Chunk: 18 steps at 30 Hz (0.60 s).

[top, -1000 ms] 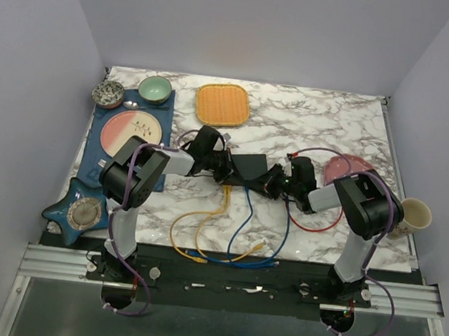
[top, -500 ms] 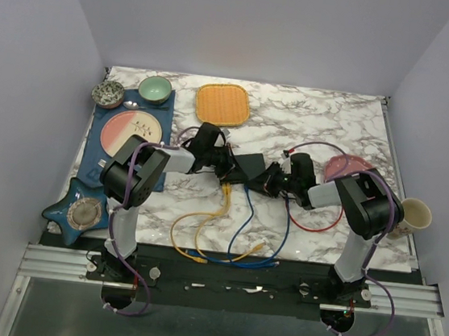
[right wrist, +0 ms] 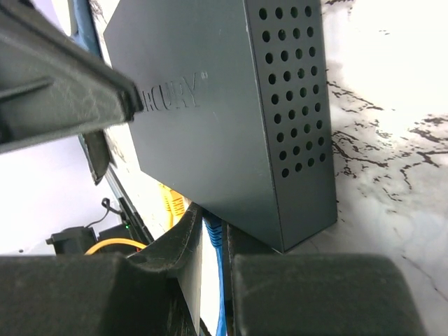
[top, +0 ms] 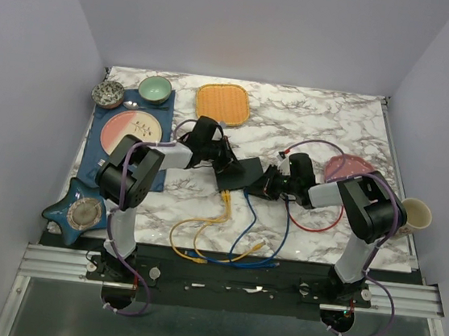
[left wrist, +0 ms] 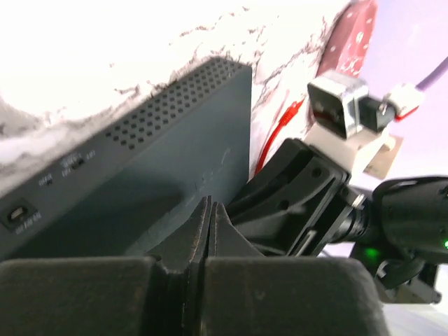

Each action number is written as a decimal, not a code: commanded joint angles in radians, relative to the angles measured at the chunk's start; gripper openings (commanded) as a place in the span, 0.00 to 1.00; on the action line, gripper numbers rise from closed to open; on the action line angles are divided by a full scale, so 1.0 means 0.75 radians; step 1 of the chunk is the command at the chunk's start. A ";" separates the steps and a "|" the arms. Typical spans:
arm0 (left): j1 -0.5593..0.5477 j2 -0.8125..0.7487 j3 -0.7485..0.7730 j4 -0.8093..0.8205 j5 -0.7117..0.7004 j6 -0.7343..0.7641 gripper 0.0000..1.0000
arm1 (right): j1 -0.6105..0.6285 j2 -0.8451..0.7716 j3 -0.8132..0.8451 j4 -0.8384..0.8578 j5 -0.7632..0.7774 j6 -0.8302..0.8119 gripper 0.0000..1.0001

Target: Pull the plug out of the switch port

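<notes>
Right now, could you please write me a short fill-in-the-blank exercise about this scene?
1. The left pincer is fully ___.
2. The right pincer grips a ___ cable at the switch.
3. The woven tray beyond the switch is ___.
Missing words: shut; blue; orange.

A white marble table (top: pixel 359 126) carries a blue mat (top: pixel 96 157) along its left edge and an orange woven tray (top: pixel 223 104) by the far edge. The black switch (top: pixel 240 174) sits mid-surface, with a pink plate (top: pixel 346 166) towards the right edge. A yellow cable (top: pixel 181 224) and a blue cable (top: pixel 238 226) loop toward the near edge, and a red cable (top: pixel 315 225) curls just beside the plate
</notes>
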 commanded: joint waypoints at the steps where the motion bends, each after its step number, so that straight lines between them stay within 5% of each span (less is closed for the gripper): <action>1: -0.044 -0.135 -0.078 -0.146 0.011 0.155 0.00 | 0.027 0.048 -0.038 -0.265 0.020 -0.080 0.01; 18: -0.116 -0.091 -0.040 -0.510 -0.255 0.317 0.00 | 0.027 0.021 0.007 -0.323 0.044 -0.118 0.01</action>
